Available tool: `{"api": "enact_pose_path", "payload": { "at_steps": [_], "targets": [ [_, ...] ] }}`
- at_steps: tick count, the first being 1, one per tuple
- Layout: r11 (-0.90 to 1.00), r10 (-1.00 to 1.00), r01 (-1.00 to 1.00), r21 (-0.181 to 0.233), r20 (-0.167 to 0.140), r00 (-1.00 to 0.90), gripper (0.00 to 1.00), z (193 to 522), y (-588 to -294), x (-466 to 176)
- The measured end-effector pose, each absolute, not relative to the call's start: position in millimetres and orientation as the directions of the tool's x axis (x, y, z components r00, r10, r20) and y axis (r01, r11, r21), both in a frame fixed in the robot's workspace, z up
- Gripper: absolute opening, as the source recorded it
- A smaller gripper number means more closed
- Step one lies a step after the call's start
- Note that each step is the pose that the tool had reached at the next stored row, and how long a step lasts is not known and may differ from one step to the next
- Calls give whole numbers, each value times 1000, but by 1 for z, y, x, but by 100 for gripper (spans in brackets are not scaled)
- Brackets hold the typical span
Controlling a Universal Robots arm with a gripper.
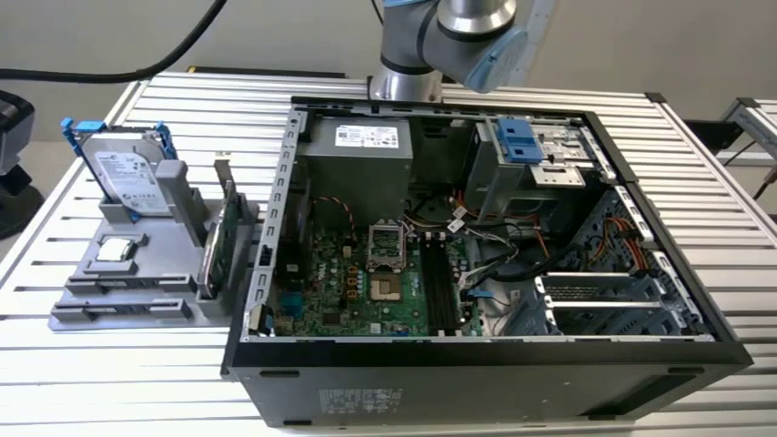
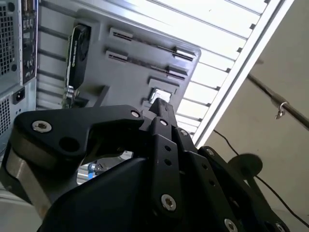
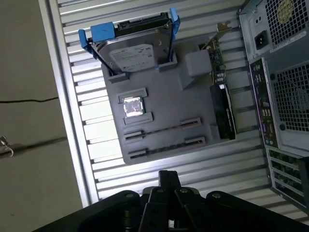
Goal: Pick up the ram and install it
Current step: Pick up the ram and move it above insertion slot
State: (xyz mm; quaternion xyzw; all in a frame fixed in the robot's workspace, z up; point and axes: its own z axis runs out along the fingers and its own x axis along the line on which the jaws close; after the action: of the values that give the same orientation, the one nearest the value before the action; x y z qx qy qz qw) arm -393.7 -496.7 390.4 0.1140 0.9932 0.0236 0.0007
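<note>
The jaws are together with nothing between them. In the first wrist view the fingertips (image 3: 163, 180) meet in one narrow tip, in the air above bare slats of the counter (image 3: 120, 174) and well apart from everything on it.

Nearest past the tip is the grey tray (image 3: 164, 92). The ram (image 3: 161, 128) lies along the tray's closest edge, a thin dark strip standing edge-on between two small holders. A second strip (image 3: 164, 145) lies parallel just beside it, nearer the rim. Bare slats run between that rim and the fingertips.

Farther across the tray are a small silver chip (image 3: 132, 106) and then the hard drive (image 3: 133, 50), propped tilted in blue rails. The green card (image 3: 223, 111) stands on edge along the side of the tray that faces the case (image 3: 285, 72), with only a narrow strip of counter between them. On the opposite side, the counter's edge (image 3: 63, 96) is close to the tray.

In the exterior view the tray is at nine o'clock from the open case, with the ram rows at its six o'clock end. The arm (image 1: 443, 36) rises at twelve o'clock. The long dark memory slots (image 1: 439, 282) sit mid-board, with cables just beside them at three o'clock.
</note>
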Motion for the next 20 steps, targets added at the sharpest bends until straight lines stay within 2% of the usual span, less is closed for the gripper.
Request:
{"api": "enact_pose_path", "payload": {
  "at_steps": [20],
  "targets": [
    [946,322,321,47,4,-947,0,390,-497,-396]
  ]
}}
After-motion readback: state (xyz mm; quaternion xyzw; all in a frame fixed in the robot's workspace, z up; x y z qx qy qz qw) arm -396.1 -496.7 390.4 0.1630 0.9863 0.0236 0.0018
